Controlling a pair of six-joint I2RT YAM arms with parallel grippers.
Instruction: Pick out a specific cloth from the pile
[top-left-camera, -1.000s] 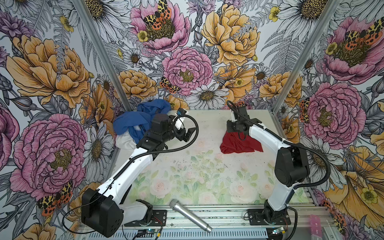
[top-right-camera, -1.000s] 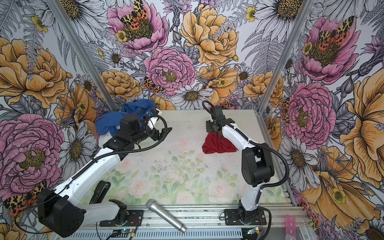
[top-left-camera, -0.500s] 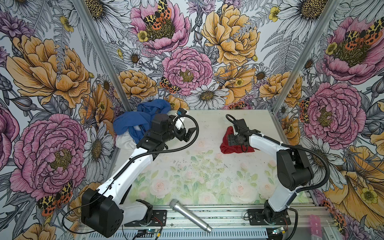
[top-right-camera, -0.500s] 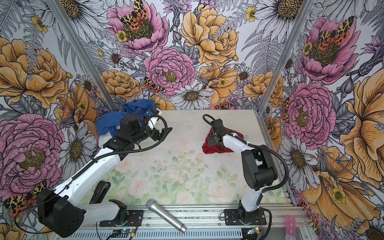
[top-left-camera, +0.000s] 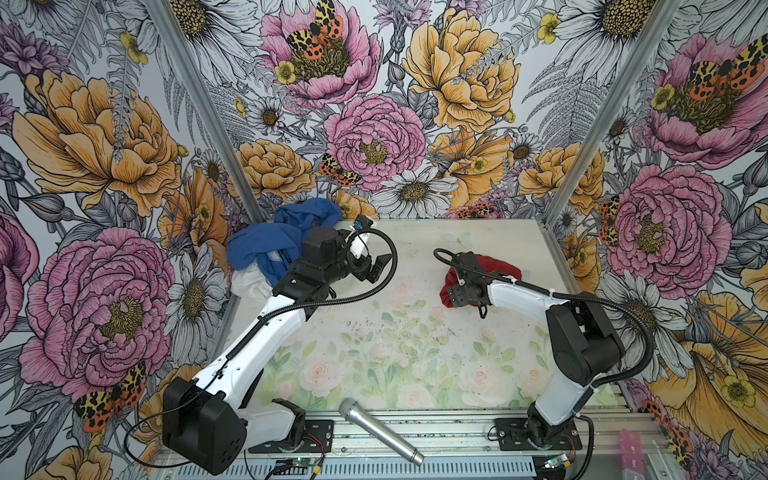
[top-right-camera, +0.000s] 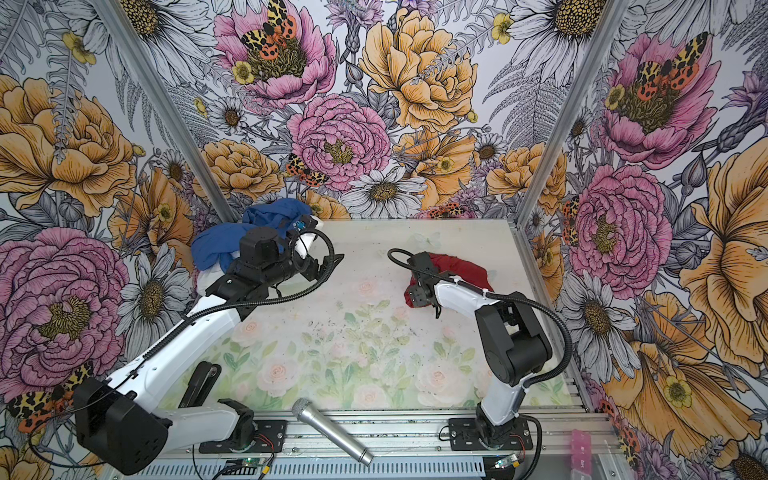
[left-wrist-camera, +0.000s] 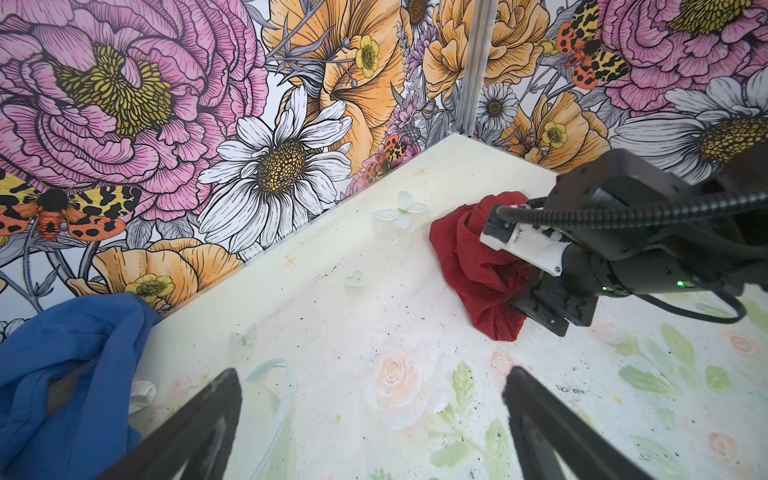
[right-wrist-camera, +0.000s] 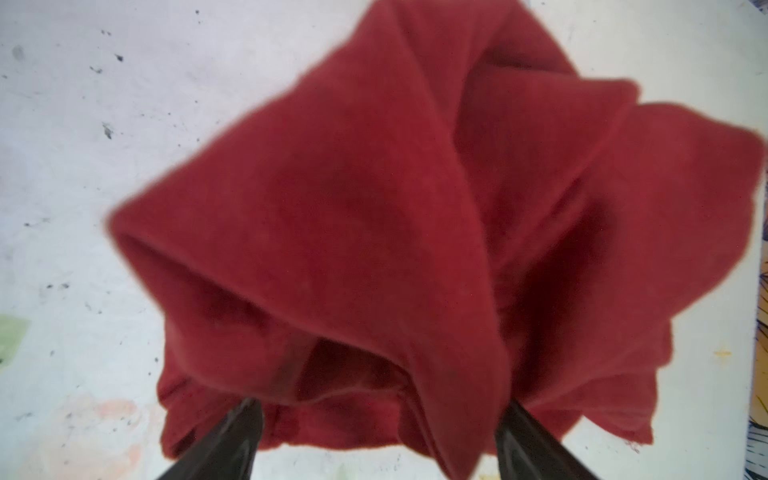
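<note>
The deep-red cloth (top-left-camera: 498, 268) (top-right-camera: 461, 266) lies bunched on the table at the right, well apart from the pile (top-left-camera: 266, 253) (top-right-camera: 220, 249) of blue and white cloths in the back left corner. My right gripper (top-left-camera: 452, 296) (right-wrist-camera: 380, 409) hangs low over the cloth's near edge, open. Its fingers (right-wrist-camera: 243, 428) stand wide apart with loose red folds (right-wrist-camera: 374, 208) between and beyond them. My left gripper (top-left-camera: 374, 268) (left-wrist-camera: 374, 374) hovers beside the pile, open and holding nothing. In the left wrist view the cloth (left-wrist-camera: 469, 257) shows under the right arm.
A silver microphone (top-left-camera: 380, 432) (top-right-camera: 332, 432) lies across the front rail. Floral walls close in the table (top-left-camera: 415, 332) on three sides. The blue cloth (left-wrist-camera: 62, 353) drapes against the back left corner.
The right gripper has opened and let go of the cloth, which has sunk into a tighter heap. Its wrist has dropped and come forward. The left arm has not moved.
</note>
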